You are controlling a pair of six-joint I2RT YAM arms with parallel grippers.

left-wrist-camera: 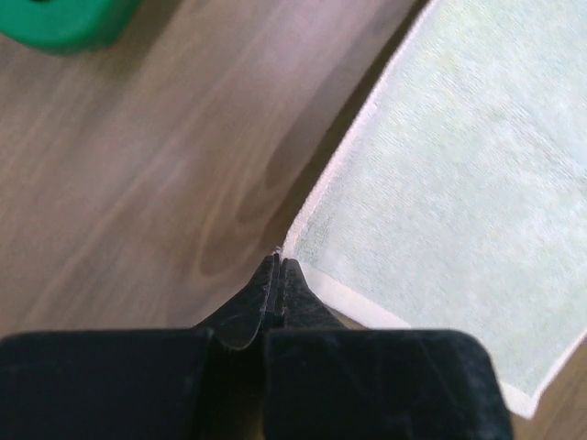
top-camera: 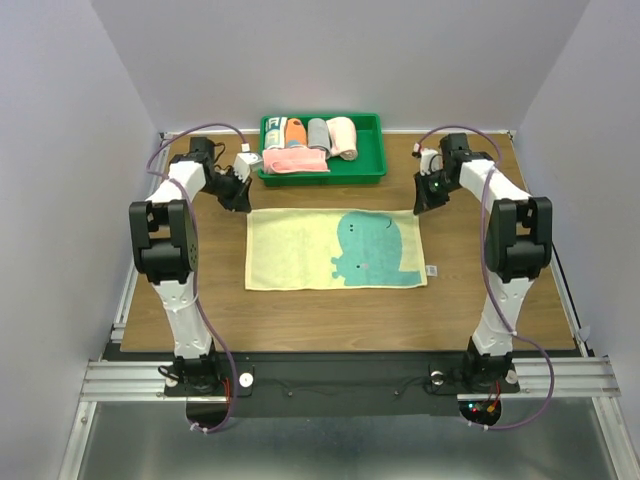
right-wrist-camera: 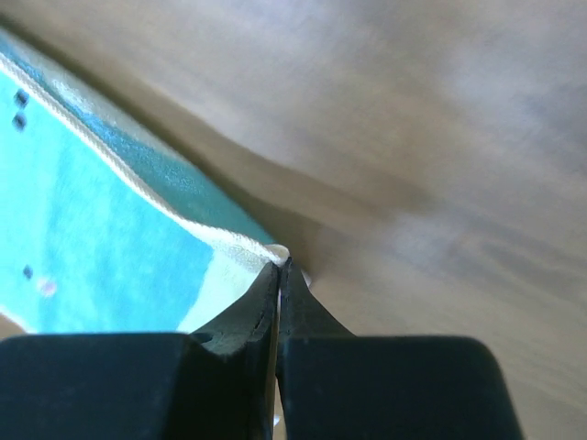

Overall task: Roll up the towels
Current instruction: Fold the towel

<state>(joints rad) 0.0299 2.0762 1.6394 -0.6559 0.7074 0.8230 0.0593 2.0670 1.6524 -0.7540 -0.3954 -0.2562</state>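
A pale yellow towel with a teal elephant print lies spread flat in the middle of the table. My left gripper is at its far left corner. In the left wrist view the jaws are pressed together right on the tip of that corner of the towel. My right gripper is at the far right corner. In the right wrist view it is shut on the corner of the towel, whose edge is lifted slightly off the wood.
A green tray stands at the back centre, holding a loose pink towel and several rolled cloths. One corner of the tray shows in the left wrist view. A small white tag lies by the towel's near right corner.
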